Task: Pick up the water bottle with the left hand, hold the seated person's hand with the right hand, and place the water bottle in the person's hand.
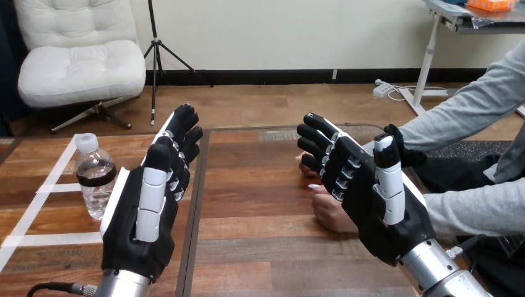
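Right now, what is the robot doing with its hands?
Nothing is held yet. The clear plastic water bottle with a white cap stands on the wooden table beside the open left robot hand. The open right robot hand is raised in front of the seated person's hands, not gripping them.

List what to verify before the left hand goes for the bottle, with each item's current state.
1. The clear plastic water bottle with a white cap is upright on the wooden table: ok.
2. The left hand is open, beside the bottle: ok.
3. The left hand grips the bottle: not ok.
4. The right hand is open: ok.
5. The right hand holds the person's hand: not ok, fingers straight.
6. The person's hand is palm up to receive: cannot tell, partly hidden behind the right hand.
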Controlling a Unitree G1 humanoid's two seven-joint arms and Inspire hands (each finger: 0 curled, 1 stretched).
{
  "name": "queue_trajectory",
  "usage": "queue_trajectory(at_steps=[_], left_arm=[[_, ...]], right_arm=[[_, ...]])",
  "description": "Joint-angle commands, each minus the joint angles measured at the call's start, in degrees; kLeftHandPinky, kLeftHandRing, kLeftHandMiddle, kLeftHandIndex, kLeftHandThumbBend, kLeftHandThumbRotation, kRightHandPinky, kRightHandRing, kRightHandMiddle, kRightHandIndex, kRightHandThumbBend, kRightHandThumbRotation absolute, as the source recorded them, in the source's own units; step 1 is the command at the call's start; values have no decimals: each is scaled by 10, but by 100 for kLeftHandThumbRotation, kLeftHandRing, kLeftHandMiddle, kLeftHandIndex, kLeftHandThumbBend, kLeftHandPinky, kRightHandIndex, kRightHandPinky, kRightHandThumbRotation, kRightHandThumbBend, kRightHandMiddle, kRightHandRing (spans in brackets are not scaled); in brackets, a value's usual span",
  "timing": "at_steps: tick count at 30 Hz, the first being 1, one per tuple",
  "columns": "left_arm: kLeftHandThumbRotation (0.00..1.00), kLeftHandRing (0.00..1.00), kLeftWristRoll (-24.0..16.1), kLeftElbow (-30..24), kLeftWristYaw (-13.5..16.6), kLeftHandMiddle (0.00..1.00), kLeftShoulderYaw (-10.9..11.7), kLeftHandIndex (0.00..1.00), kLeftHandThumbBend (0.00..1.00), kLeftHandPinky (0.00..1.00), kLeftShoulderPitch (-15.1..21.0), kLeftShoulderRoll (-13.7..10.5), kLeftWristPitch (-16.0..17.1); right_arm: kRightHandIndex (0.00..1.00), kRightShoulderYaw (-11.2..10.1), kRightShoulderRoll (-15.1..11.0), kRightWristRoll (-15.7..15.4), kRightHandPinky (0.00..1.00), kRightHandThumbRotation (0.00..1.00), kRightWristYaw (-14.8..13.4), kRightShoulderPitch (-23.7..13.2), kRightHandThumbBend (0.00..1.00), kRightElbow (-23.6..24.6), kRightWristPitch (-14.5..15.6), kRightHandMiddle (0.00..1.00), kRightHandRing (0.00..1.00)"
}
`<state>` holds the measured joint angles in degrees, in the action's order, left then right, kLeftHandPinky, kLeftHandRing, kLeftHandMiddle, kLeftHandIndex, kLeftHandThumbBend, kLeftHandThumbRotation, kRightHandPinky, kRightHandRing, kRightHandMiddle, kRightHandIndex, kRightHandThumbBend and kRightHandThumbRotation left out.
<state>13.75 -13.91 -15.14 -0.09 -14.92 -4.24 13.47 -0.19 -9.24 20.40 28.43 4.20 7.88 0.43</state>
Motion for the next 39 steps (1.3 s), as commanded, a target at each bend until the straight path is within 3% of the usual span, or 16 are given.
queue_trajectory(at_steps=[1, 9, 15, 25, 39], left_arm=[[96, 94, 11, -21, -3, 95, 5, 93, 77, 96, 30, 0, 5], [93, 96, 28, -15, -5, 95, 15, 94, 78, 99, 36, 5, 18], [91, 95, 16, -10, 3, 94, 27, 93, 83, 100, 41, 4, 40], [88, 95, 8, 14, 22, 94, 64, 92, 87, 98, 59, -6, 81], [85, 99, 30, 38, 38, 98, 118, 95, 84, 100, 83, -13, 86]], right_arm=[[93, -7, -3, 3, 100, 100, 1, -36, 91, 22, -13, 94, 97], [93, -6, -1, 3, 100, 100, 1, -36, 91, 20, -15, 95, 97], [93, -6, -1, 1, 100, 100, 0, -37, 91, 19, -17, 94, 97], [93, -6, 0, 1, 100, 100, 2, -37, 90, 19, -19, 95, 97], [93, -5, 1, 1, 100, 100, -4, -33, 90, 25, -16, 95, 97]])
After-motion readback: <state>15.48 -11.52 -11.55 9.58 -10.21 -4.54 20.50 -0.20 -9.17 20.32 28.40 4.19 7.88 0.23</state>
